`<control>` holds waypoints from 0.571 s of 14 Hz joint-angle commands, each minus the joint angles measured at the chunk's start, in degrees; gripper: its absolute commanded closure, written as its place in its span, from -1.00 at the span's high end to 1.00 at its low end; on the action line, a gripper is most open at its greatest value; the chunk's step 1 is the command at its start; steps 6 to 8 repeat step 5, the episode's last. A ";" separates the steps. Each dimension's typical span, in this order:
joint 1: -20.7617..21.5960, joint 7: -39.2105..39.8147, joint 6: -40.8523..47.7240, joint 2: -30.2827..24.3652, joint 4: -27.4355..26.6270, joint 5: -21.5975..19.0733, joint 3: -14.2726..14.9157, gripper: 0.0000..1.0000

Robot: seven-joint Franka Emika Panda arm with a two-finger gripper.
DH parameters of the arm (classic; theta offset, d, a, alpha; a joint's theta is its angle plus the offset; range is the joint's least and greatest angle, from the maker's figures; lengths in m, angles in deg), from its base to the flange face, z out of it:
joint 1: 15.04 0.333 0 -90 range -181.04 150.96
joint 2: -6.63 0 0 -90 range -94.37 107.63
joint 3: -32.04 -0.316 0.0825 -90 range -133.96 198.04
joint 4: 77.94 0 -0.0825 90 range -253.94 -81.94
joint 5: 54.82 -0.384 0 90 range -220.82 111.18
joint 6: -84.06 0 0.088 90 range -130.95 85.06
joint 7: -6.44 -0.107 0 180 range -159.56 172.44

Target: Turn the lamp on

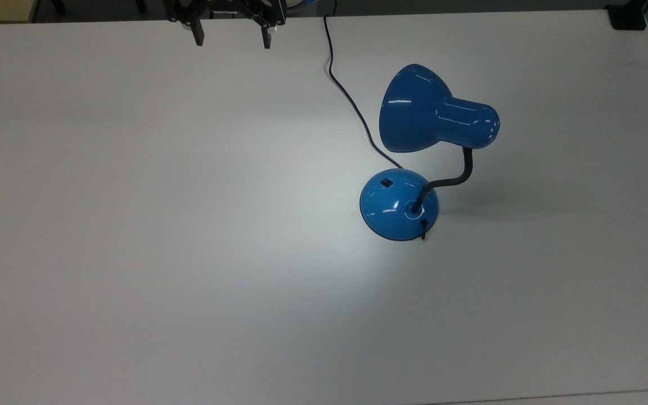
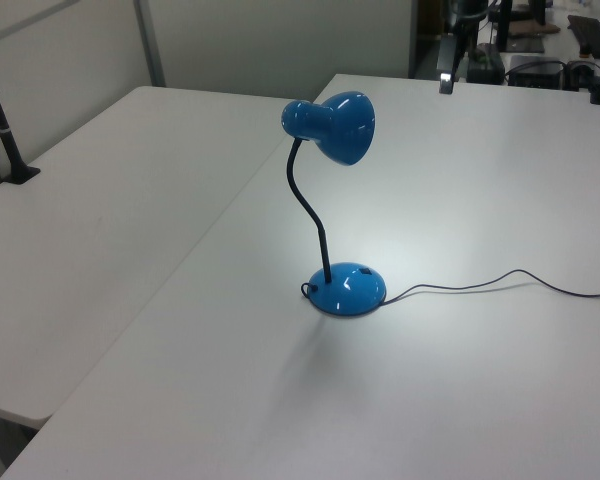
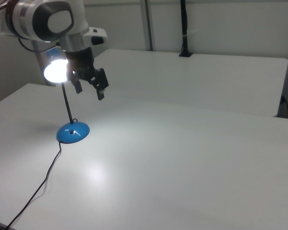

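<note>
One black two-finger gripper (image 1: pixel 230 35), jaws spread and empty, hangs well apart from the lit glossy blue gooseneck desk lamp (image 1: pixel 414 152) on the white surface (image 1: pixel 133 225).

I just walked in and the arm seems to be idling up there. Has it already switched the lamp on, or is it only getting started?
It looks done. The lamp is lit: its bulb glows in the right view and a bright patch lies on the table beside the base. Nothing is in hand: the gripper hangs open and empty near the table's far edge, away from the lamp. Nothing appears left to do.
</note>
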 commanded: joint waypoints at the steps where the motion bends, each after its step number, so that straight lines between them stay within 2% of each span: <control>1: -0.40 1.82 1.13 0.53 2.00 0.36 0.50 1.00; 8: -0.40 1.73 1.30 0.53 2.00 0.54 0.50 1.00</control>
